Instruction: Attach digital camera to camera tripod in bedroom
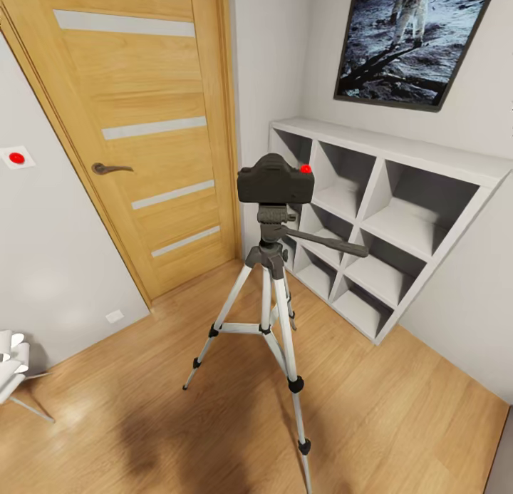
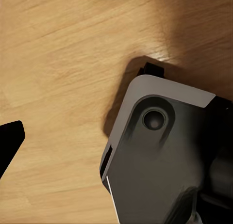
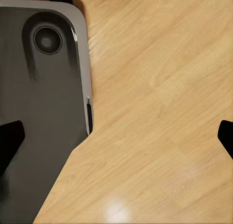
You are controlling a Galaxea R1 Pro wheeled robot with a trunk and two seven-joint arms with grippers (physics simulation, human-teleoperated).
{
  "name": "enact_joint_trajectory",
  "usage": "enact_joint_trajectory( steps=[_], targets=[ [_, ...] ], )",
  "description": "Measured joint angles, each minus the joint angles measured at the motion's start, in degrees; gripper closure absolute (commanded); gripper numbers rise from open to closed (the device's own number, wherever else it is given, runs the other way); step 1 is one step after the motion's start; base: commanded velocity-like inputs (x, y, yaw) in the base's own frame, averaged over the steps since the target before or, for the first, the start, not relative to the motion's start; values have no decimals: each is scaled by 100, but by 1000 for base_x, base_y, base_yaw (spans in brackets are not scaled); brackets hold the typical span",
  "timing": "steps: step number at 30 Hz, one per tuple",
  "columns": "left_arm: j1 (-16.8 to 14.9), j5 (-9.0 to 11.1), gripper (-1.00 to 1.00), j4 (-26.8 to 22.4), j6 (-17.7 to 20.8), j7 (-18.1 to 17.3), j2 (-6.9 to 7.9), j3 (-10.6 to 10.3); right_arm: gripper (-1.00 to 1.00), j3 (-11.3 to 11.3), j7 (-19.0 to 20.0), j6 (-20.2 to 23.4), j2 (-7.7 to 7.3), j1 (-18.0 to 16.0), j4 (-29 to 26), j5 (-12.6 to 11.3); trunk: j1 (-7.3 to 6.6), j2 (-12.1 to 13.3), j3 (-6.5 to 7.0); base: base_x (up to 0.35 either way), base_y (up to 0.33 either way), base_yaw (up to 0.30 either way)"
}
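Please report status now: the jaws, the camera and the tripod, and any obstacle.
Right gripper open, empty, over wood floor; left jaws state unclear. Digital camera sits on camera tripod head, upright. Nothing in the way; cube shelves behind.

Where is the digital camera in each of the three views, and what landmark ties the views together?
Head view: the digital camera sits on top of the camera tripod, centre of the picture, before the white cube shelves.
Left wrist view: not in it.
Right wrist view: not in it.
Shared landmark: the light wood plank floor.
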Motion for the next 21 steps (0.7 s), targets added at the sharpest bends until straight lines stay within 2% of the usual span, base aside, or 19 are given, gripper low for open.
enact_joint_trajectory(
  steps=[8,21],
  targets=[
    [0,0,-100,0,0,-1,0,1,-100,3,3,-313,45,65,-1,4,0,0,67,0,0,0],
    [0,0,-100,0,0,0,0,0,-100,4,3,-365,62,78,-1,-3,0,0,186,0,0,0]
  ],
)
